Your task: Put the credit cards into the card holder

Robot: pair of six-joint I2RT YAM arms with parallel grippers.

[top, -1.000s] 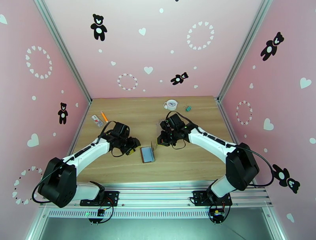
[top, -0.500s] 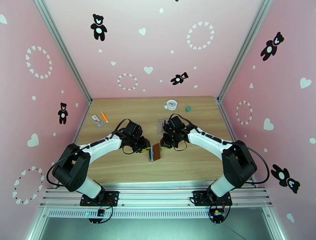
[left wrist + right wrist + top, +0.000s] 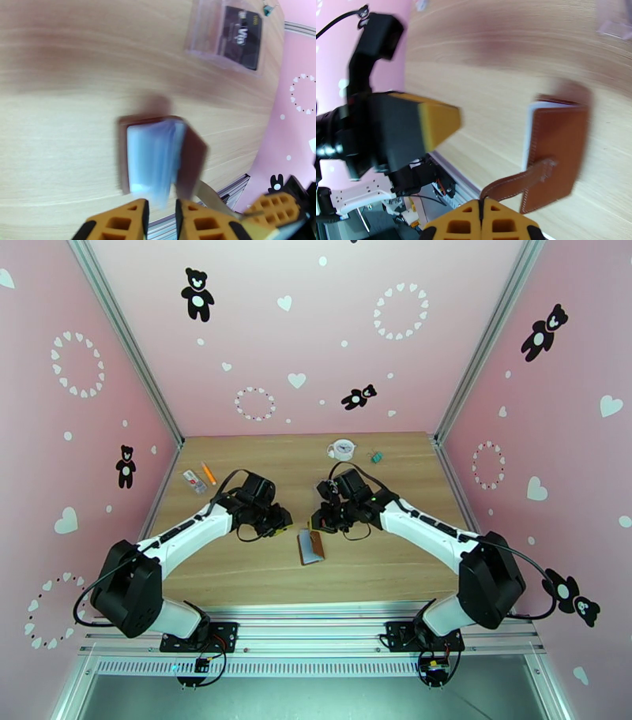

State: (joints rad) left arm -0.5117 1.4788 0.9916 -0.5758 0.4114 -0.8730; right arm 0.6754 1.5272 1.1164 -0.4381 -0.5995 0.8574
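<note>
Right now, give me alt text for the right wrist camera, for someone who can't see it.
The right claw, shut, pinches the snap strap of the brown card holder, whose flap is lifted partway over a pale card on the wooden table. The left claw hovers, blurred, at left.

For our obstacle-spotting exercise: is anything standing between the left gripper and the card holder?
Nothing visible does. The left gripper hovers a clear gap away from the card holder, with no object between them. They do not touch. The right gripper pinches the strap off to the side.
</note>
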